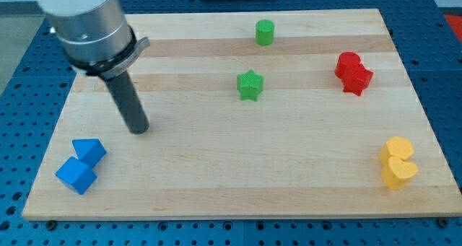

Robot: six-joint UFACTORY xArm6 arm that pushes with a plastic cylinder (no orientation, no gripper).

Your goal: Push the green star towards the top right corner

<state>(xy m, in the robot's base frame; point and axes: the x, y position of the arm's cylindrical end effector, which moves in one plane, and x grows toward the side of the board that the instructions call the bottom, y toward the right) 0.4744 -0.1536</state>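
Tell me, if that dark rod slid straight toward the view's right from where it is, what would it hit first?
Probably nothing: my tip sits lower in the view than the green star, so a straight rightward slide looks free, passing below the star and the red blocks and likely just above the yellow blocks, though depth is uncertain.

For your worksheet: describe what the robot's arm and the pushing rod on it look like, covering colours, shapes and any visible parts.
The arm ends in a broad cylinder of silvery grey metal. Below it sits a darker grey collar with a small lug sticking out on the view's right. From the collar a straight, smooth, dark grey to black round rod runs down to my tip, which is blunt. No cables or markings show.
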